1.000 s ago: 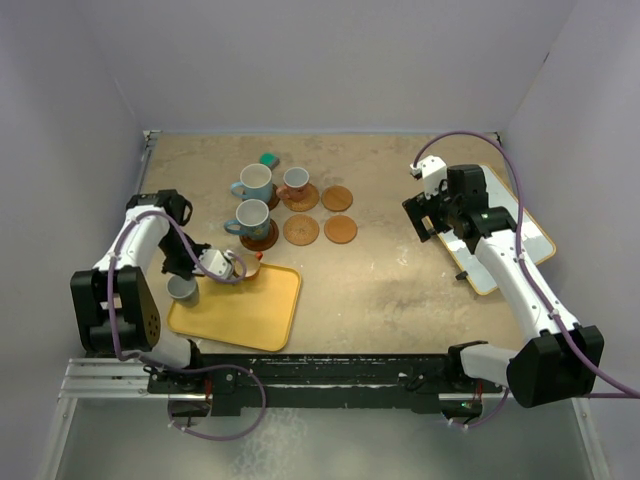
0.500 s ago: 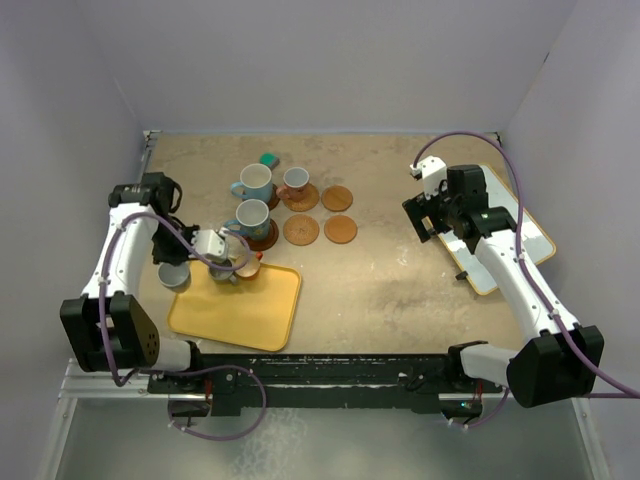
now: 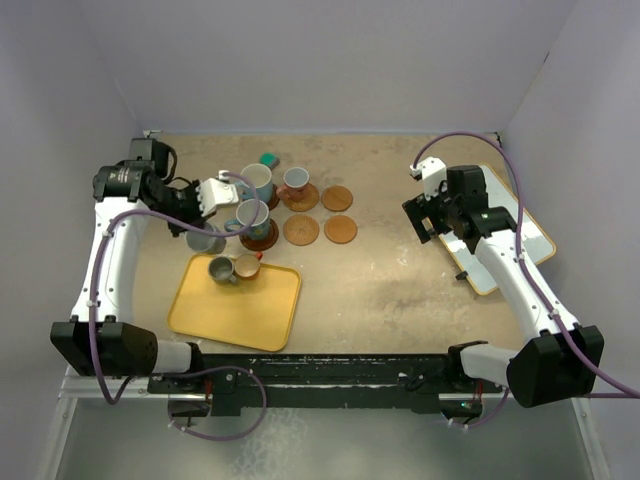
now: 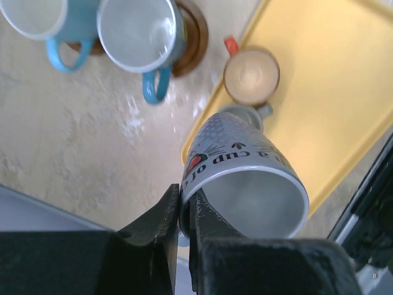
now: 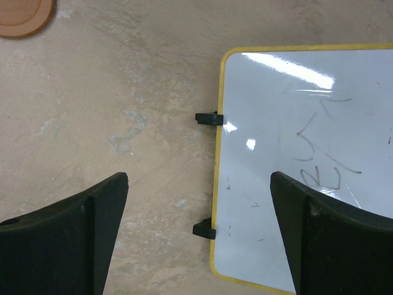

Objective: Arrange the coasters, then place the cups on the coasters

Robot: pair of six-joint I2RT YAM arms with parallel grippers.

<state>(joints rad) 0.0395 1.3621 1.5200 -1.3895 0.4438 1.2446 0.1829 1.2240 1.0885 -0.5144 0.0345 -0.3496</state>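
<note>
My left gripper is shut on the rim wall of a grey-white printed cup, which hangs tilted in the air. From above, that gripper and its cup sit just left of the nearer light blue cup. Both blue cups and a small pink cup stand on coasters. Three coasters lie bare. A grey-olive cup and an orange cup stand on the yellow tray. My right gripper is open and holds nothing.
A teal block lies behind the blue cups. A yellow-framed whiteboard lies at the right, its edge below my right gripper. A coaster shows at that view's top left corner.
My left arm has lifted the grey-white cup from beside the tray's left edge and carried it back and right, toward the blue cups. The right arm has not moved.
</note>
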